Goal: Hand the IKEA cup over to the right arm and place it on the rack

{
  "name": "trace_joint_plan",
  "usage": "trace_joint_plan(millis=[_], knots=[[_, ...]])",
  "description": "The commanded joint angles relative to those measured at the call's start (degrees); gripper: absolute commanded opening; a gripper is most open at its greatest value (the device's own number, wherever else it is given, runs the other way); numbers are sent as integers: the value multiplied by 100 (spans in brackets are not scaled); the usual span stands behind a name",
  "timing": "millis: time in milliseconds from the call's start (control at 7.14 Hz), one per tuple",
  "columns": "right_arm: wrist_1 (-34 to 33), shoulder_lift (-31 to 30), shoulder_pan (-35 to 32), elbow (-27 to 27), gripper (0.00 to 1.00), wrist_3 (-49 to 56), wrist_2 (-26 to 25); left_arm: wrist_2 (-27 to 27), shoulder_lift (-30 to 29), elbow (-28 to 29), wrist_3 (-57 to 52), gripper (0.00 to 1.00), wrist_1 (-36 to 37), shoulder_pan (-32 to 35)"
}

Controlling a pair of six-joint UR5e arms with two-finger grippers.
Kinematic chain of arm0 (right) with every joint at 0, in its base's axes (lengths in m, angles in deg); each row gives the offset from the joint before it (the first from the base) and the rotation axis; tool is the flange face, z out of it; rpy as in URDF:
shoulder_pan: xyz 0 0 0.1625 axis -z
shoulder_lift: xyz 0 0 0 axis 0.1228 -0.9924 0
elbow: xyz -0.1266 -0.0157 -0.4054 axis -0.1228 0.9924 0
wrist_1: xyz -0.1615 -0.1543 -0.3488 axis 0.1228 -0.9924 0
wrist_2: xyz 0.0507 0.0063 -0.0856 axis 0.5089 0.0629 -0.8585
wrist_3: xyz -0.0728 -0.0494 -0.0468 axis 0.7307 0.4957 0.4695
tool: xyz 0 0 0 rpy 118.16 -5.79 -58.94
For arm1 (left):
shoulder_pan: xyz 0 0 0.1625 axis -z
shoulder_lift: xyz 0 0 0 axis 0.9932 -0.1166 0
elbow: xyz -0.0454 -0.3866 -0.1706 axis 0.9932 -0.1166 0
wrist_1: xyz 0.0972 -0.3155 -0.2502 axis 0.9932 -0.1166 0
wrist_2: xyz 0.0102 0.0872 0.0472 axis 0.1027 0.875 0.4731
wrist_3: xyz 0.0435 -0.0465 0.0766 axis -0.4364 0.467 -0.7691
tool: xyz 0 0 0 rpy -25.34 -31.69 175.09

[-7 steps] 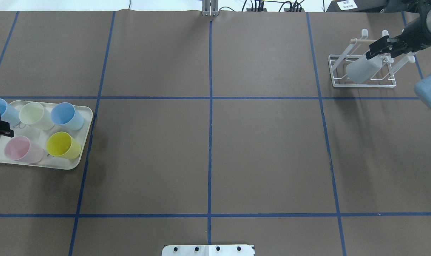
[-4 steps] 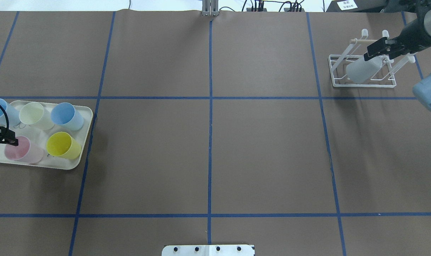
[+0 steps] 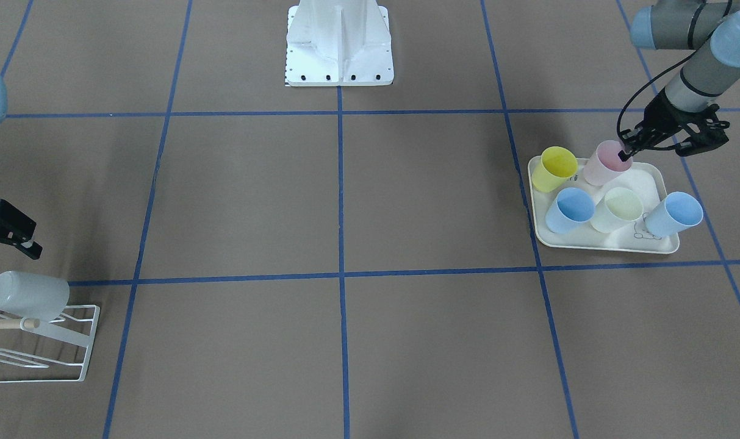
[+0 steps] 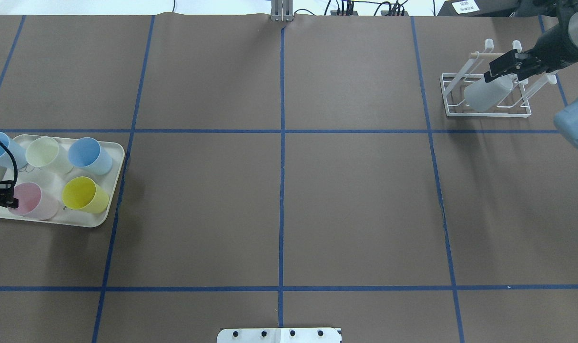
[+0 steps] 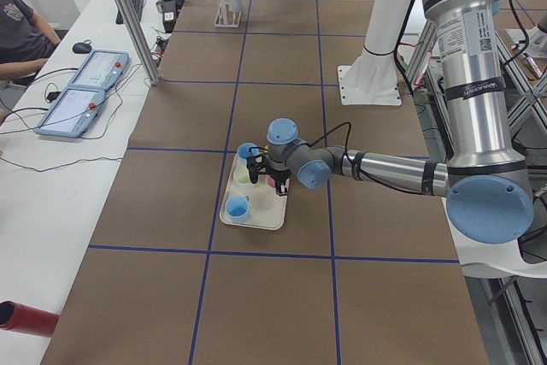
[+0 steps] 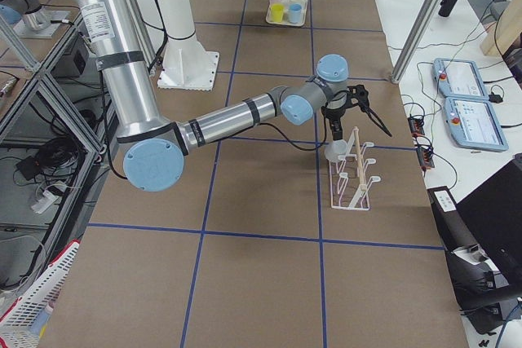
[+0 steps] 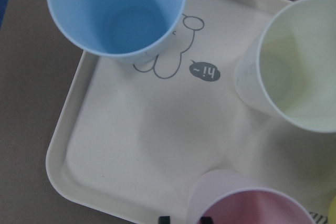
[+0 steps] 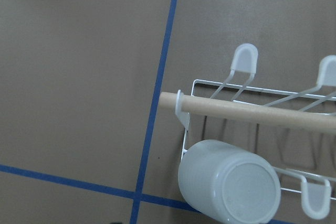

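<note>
Pink cup point(image 3: 601, 166), left hand point(image 3: 624, 154) perhaps touching, tray point(image 3: 650, 177) crowded

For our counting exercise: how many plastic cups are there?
6. Five in the cream tray: two blue cups, pale green cup, pink cup, yellow cup. One white cup on the white wire rack. None seems hidden.

Broad passage between tray point(image 4: 74, 218) and rack point(image 4: 489, 115); cups point(image 4: 85, 194) seemingly crowd the tray.

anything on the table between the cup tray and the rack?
Nothing. In the overhead view, the stretch from the tray to the rack is bare brown table cover, crossed only by blue tape lines.
</note>
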Motion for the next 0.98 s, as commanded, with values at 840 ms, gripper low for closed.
trace_joint_plan(millis=[840], knots=[[206, -105, 262, -551, 91, -930, -18, -1498, -264, -1306, 1143, 0, 26, 1086]])
